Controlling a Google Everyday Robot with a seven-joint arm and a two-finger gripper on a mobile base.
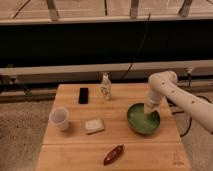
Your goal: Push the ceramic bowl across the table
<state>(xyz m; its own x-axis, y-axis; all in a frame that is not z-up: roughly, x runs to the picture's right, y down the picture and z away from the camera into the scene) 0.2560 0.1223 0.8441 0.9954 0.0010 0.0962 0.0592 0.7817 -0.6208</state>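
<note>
- The bowl (143, 120) sits on the right half of the table (75, 155).
- The gripper (148, 113) is at the bowl's far inner rim; I cannot tell whether it is wide or narrow.
- The arm (172, 92) is cut off at the frame edge, right of the bowl.

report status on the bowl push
Hand low at bowl far rim. Bowl on table, right side of view. To its left, apart: white pad and cup.
</note>
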